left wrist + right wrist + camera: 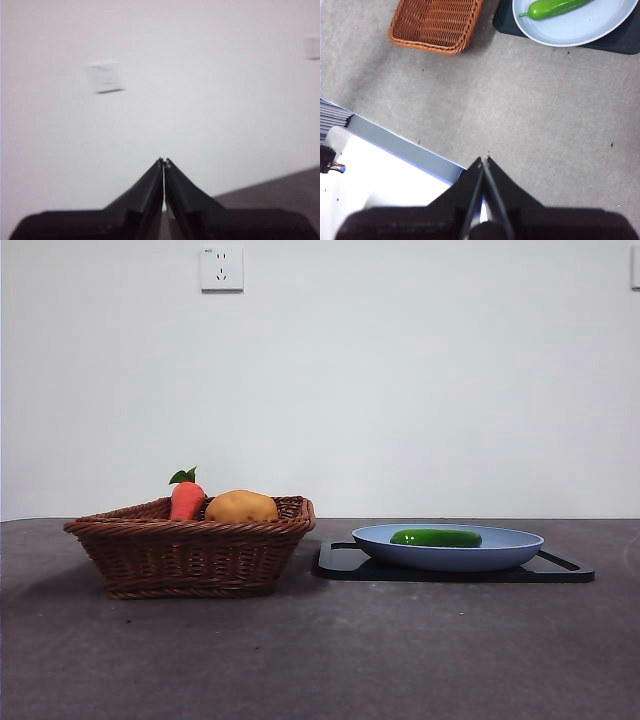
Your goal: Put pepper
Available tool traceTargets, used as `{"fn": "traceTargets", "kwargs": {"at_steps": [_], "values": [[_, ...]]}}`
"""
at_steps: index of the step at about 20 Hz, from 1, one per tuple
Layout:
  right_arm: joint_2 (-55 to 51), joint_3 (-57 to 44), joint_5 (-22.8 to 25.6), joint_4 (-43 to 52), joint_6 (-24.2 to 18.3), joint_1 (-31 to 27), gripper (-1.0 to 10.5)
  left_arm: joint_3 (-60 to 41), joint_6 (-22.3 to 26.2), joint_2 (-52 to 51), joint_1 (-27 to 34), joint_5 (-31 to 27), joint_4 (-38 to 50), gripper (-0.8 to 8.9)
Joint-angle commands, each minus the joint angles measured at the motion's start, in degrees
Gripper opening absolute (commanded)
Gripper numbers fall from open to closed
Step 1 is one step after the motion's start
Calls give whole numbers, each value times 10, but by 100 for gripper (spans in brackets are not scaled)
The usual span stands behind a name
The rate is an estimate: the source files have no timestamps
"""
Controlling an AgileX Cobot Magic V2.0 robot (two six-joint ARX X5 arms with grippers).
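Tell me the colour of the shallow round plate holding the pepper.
Pale blue plate; clearest in the right wrist view.

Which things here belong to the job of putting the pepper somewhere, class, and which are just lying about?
Belong to the job:
- pepper, lying in the blue plate
- left gripper and right gripper, both shut, held away from it

Just lying about:
- wicker basket
- carrot and potato in the basket
- black tray under the plate
- wall socket

open table between basket [190,555] and plate [450,552].
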Motion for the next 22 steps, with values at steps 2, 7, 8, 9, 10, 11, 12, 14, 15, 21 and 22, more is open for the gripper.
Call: {"fn": "traceTargets", "kwargs": {"at_steps": [2, 7, 8, 9, 10, 11, 12, 14, 15, 21, 22], "values": [[3, 11, 1, 5, 2, 3, 11, -106, 7, -82, 71, 0, 43, 8], [3, 11, 1, 5, 2, 3, 11, -257, -11, -169, 117, 1, 49, 8], [3, 11, 1, 5, 2, 3, 11, -285, -21, -182, 119, 1, 49, 8], [3, 11, 1, 5, 2, 3, 11, -311, -31, -195, 121, 1, 49, 8], [3, 11, 1, 5, 2, 3, 11, -335, -34, -206, 122, 1, 49, 8], [3, 11, 1, 5, 2, 3, 11, -357, -35, -217, 122, 1, 49, 8], [3, 11, 1, 5, 2, 3, 11, -379, -40, -228, 123, 1, 49, 8], [3, 11, 1, 5, 2, 3, 11, -414, -48, -251, 125, 0, 49, 8], [3, 11, 1, 5, 2, 3, 11, -431, -48, -263, 126, 0, 49, 8], [3, 11, 1, 5, 2, 3, 11, -494, -57, -309, 129, -1, 47, 8], [3, 11, 1, 5, 2, 3, 11, -504, -58, -316, 128, -1, 47, 8]]}}
